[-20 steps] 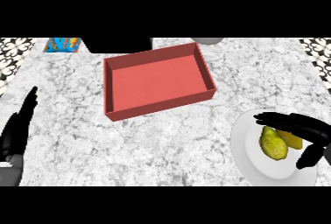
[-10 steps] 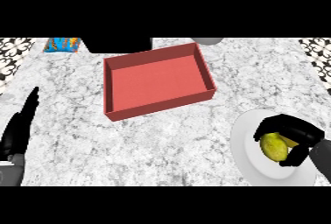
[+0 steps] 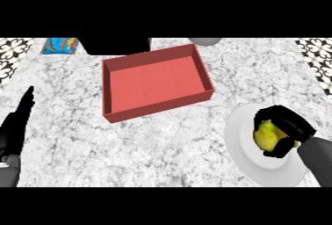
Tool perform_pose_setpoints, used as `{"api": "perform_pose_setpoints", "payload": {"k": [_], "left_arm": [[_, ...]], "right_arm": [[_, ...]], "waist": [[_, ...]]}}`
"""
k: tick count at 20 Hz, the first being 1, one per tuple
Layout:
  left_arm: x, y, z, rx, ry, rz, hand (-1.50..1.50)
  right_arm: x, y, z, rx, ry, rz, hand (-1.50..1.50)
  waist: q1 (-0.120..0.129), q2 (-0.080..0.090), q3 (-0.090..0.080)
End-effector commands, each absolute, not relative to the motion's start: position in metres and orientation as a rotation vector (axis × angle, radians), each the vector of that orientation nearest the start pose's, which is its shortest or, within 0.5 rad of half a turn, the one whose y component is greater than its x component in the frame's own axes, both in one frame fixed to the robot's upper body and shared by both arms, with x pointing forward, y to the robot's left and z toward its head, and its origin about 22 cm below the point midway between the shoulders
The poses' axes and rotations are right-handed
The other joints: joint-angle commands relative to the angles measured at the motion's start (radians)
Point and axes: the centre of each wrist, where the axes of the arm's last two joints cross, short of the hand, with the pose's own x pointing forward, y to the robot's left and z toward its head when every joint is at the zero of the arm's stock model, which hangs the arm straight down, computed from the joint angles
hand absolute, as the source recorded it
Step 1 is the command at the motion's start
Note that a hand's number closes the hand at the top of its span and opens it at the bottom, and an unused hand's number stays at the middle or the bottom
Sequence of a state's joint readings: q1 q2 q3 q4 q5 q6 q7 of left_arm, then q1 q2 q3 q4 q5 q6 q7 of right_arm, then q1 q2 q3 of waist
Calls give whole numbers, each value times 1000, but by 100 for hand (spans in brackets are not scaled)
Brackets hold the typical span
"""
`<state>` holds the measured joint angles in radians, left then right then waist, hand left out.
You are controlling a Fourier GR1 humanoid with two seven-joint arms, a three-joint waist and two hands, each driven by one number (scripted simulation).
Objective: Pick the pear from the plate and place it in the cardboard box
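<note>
Yellow-green pear [image 3: 265, 135]: sits within the outline of the white plate [image 3: 269, 171], in its upper half, at the lower right of the counter. Whether the fruit touches the plate surface or is just clear of it cannot be told from the head view.

Right hand [image 3: 288, 123]: black, curled round the pear. Fingers wrap over its top and far side, and the thumb comes up under its near side. Only the pear's left face shows between them. The grey right forearm [image 3: 318, 162] enters from the lower right corner and crosses the plate's right edge.

Left hand [image 3: 16, 127]: at the left edge of the view, fingers straight, held together and pointing up. It holds nothing and rests there, well apart from every object. A short piece of the grey left forearm [image 3: 6, 173] shows below it.

Cardboard box [image 3: 159, 107]: red-brown, open-topped and rectangular, with low walls and a flat floor. It stands at upper centre of the counter, turned slightly so that its right end lies farther up the view. It is up and to the left of the plate, apart from it, with bare counter between.

Marble counter [image 3: 162, 149]: white with grey veining.

Along the far edge:
- a blue packet [image 3: 62, 45] with orange marks, at upper left
- a black object [image 3: 117, 45] just behind the box
- a grey rounded object [image 3: 207, 41], cut off by the frame

Black-and-white patterned tile [image 3: 13, 57] shows at both upper corners.
</note>
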<state>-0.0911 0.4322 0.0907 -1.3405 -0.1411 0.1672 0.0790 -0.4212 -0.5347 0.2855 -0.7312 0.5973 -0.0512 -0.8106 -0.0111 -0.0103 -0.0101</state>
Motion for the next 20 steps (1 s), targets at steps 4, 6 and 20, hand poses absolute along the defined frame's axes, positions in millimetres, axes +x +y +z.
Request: {"api": "perform_pose_setpoints", "payload": {"k": [4,6,20], "left_arm": [[250,371,11,699,-1305,-170,0],[245,381,11,717,-1295,-171,0],[249,369,7,679,-1311,-189,0]], "right_arm": [[288,-362,-68,-795,-1194,959,150],[302,-358,-52,-941,-1173,900,150],[347,-139,62,-1243,-1516,748,150]], "waist": [[-74,-22,-5],[-65,-28,-8],[-35,-20,1]]}}
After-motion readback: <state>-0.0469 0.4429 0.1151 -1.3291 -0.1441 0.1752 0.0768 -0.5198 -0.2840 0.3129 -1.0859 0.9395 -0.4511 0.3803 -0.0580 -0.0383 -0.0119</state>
